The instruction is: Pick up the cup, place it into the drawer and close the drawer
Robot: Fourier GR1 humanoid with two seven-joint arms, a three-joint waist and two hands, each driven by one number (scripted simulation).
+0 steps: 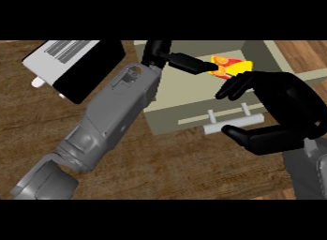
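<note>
— So, from the head view, where is the yellow cup with red-orange patches [229, 67]?

— In the open beige box-shaped drawer [193, 110], near its back, between the two black hands. Only part of it shows.

— Which hand has it?

— Neither. The left hand [180, 60] reaches in from the grey forearm [110, 117] that crosses the wooden counter [180, 164]. Its fingers stretch toward the cup and meet its left edge, but do not curl round it.

— And the right hand [283, 110]?

— It arches above the drawer's front, fingers and thumb bent in a wide claw with nothing inside it. Its upper fingertips are just beside the cup; the thumb hangs near the pale bar handle [234, 123].

— Anything else?

— A white and black appliance [72, 65] sits on the counter, left of the drawer.
</note>
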